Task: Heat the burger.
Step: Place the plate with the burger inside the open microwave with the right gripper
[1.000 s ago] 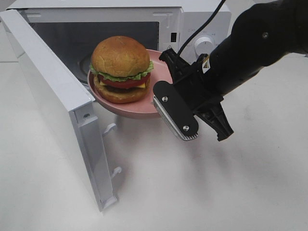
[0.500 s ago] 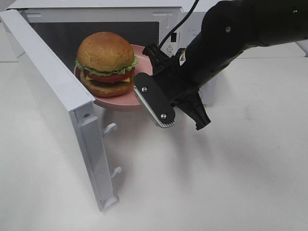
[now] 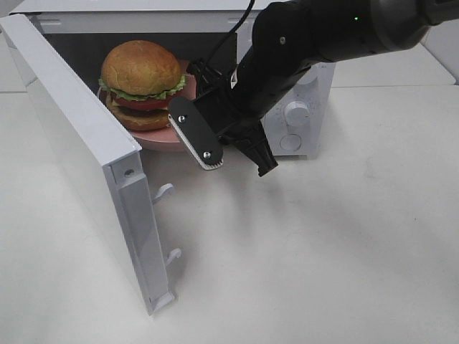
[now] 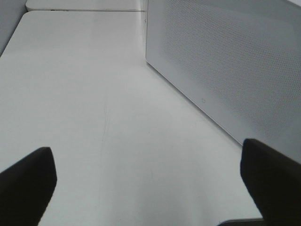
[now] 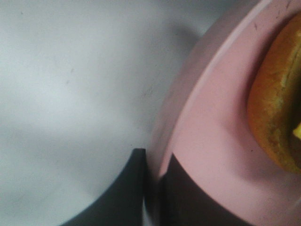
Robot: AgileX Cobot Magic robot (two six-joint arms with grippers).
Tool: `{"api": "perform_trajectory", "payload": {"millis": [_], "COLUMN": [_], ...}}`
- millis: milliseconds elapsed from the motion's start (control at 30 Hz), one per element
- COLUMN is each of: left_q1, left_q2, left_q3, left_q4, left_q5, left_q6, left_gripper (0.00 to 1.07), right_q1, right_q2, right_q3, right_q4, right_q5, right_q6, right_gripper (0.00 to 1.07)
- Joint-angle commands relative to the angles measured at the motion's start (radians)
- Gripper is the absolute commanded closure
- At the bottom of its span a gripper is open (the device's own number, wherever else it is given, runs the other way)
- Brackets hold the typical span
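The burger [image 3: 140,82], with a tan bun, lettuce and tomato, sits on a pink plate [image 3: 159,137] at the mouth of the open microwave [image 3: 301,107]. My right gripper [image 3: 192,115] is shut on the plate's right rim and holds it up in the cavity opening. In the right wrist view the dark fingers [image 5: 136,188] clamp the plate's rim [image 5: 211,141], with the bun's edge [image 5: 277,117] beside them. My left gripper [image 4: 150,186] is open and empty over bare table; it is out of the exterior view.
The microwave's white door [image 3: 79,150] is swung open to the left front, with two latch hooks [image 3: 166,192] on its edge. Control knobs [image 3: 295,111] are on the right panel. A white perforated microwave panel [image 4: 225,66] stands beside the left gripper. The white table [image 3: 323,251] spreads in front.
My right gripper has carried the plate and burger leftward and back, from in front of the microwave into its opening. The left gripper's earlier state is not shown.
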Motion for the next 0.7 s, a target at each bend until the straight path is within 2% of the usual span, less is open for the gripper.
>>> {"api": "perform_trajectory", "payload": {"millis": [33, 333, 700], "left_q1": [0.004, 0.004, 0.004], "left_q2": [0.000, 0.000, 0.000], "left_q3": [0.003, 0.003, 0.003], "left_q4": [-0.008, -0.008, -0.008], "left_q5": [0.002, 0.002, 0.002], "left_q6": [0.003, 0.003, 0.003], "left_gripper": [0.07, 0.07, 0.07], "right_q1": [0.002, 0.002, 0.002], "right_q2": [0.025, 0.132, 0.248], "right_q3": [-0.075, -0.222, -0.395], "right_q4": [-0.007, -0.100, -0.144], "right_q5": [-0.013, 0.011, 0.058], "right_q6": [0.036, 0.181, 0.247], "right_gripper": [1.07, 1.07, 1.07]}}
